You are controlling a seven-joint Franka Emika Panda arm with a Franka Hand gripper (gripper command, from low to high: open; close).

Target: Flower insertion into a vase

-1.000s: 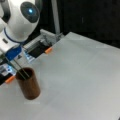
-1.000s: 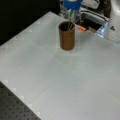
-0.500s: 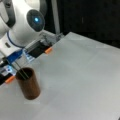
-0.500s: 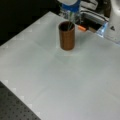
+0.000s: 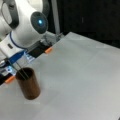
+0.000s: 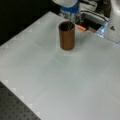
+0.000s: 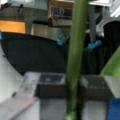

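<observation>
Your arm (image 5: 23,30) wears smooth white rounded shells with grey joint bands. On the big joint cap you see a dark round disc (image 5: 39,22) with a small blue light glowing at its middle. A thin blue ring (image 5: 15,43) circles the wrist segment below it. In a front view, that blue band (image 6: 70,8) shows under the white shell.

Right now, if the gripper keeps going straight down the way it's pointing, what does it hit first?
Probably the table's edge or what lies past it: the gripper, shut on the green stem, seems to sit off to the side of the vase's open mouth, though depth is unclear.
</observation>
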